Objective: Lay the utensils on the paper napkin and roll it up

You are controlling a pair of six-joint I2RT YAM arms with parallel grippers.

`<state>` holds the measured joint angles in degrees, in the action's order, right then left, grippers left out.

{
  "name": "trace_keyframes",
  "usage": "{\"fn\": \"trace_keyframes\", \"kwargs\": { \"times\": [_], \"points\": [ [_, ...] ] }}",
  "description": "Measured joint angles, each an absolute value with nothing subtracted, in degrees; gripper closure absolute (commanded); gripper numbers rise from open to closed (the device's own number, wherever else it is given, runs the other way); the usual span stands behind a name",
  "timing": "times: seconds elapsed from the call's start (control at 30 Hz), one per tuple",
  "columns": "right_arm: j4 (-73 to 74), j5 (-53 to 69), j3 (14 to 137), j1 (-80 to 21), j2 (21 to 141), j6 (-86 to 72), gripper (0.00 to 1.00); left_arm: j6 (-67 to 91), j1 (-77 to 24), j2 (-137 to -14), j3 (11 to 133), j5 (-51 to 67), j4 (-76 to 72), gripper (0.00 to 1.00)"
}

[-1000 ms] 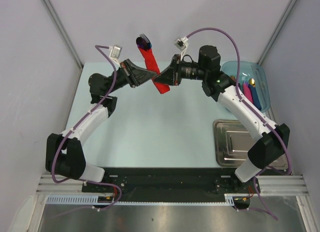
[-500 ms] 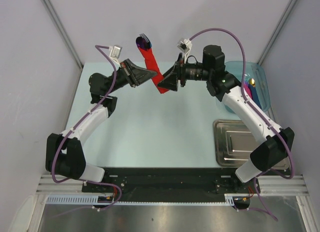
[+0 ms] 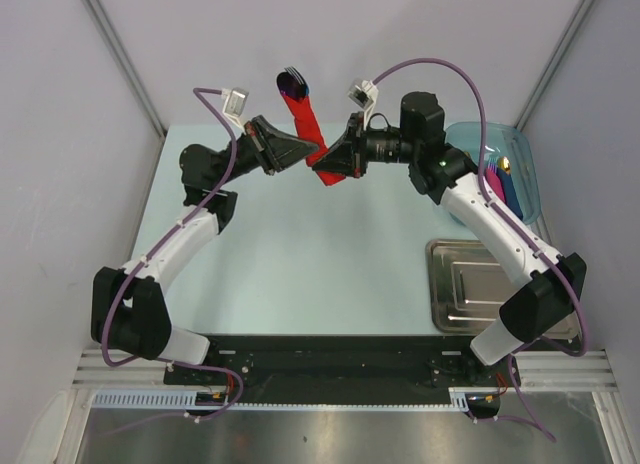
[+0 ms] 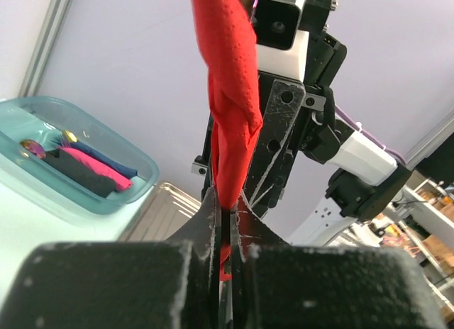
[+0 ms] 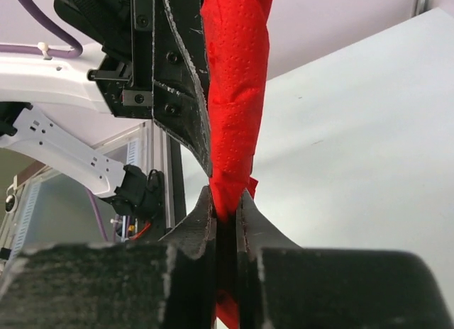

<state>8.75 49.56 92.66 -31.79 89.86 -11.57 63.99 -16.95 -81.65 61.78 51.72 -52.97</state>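
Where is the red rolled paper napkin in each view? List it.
Top external: red rolled paper napkin upper centre, held aloft.
Left wrist: centre, rising from left gripper.
Right wrist: centre, rising from right gripper.
Shared landmark: pale blue table.

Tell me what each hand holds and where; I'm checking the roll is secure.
Both pinch the rolled red napkin near its lower end, the left hand on one side, the right hand on the other.
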Motion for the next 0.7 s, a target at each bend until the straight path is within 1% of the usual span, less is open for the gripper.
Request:
{"fn": "trace_keyframes", "kwargs": {
  "times": [0.03, 0.1, 0.13, 0.17, 0.2, 0.23, 0.3, 0.4, 0.47, 0.5, 0.53, 0.6, 0.63, 0.7],
  "points": [
    [8.73, 49.6, 92.66, -31.75, 89.89, -11.86, 1.0, 63.66, -16.97, -81.65, 61.84, 51.72, -52.99, 0.81],
    [8.58, 49.89, 92.66, -31.64, 89.91, -12.49, 1.0, 62.59, -16.99, -81.65, 62.06, 51.94, -52.97, 0.57],
    [8.4, 50.19, 92.66, -31.62, 89.91, -12.49, 1.0, 62.41, -16.99, -81.65, 62.26, 51.86, -52.69, 0.42],
    [8.36, 50.57, 92.66, -31.62, 89.91, -12.67, 1.0, 61.76, -16.97, -81.65, 62.39, 51.75, -52.51, 0.31],
    [8.29, 51.07, 92.66, -31.62, 89.91, -13.02, 1.0, 61.39, -16.93, -81.65, 62.57, 51.51, -52.45, 0.26],
    [8.32, 51.37, 92.66, -31.62, 89.91, -13.37, 1.0, 60.66, -16.84, -81.65, 62.72, 51.35, -52.25, 0.23],
    [8.27, 52.05, 92.66, -31.62, 89.91, -13.96, 1.0, 59.68, -16.69, -81.65, 62.96, 51.16, -51.86, 0.23],
    [7.86, 52.95, 92.62, -31.57, 89.91, -14.96, 1.0, 58.7, -16.6, -81.69, 63.11, 51.13, -51.68, 0.27],
    [7.55, 53.39, 92.58, -31.46, 89.91, -15.66, 1.0, 58.35, -16.6, -81.89, 63.33, 51.18, -51.7, 0.44],
    [7.29, 53.52, 92.53, -31.38, 89.91, -16.03, 1.0, 58.3, -16.62, -82.04, 63.46, 51.18, -51.72, 0.55],
    [7.05, 53.6, 92.44, -31.35, 89.91, -16.45, 1.0, 58.24, -16.64, -82.26, 63.66, 51.18, -51.77, 0.75],
    [6.98, 52.73, 92.23, -31.29, 90.02, -17.12, 1.0, 58.54, -16.84, -82.54, 64.07, 51.77, -52.51, 0.93],
    [6.83, 53.3, 92.03, -30.89, 90.28, -17.87, 1.0, 58.65, -17.08, -82.54, 64.34, 51.68, -52.64, 1.0],
    [5.69, 54.06, 91.79, -30.46, 90.56, -19.03, 1.0, 58.7, -17.32, -82.72, 64.58, 51.68, -52.6, 1.0]
  ]
}}
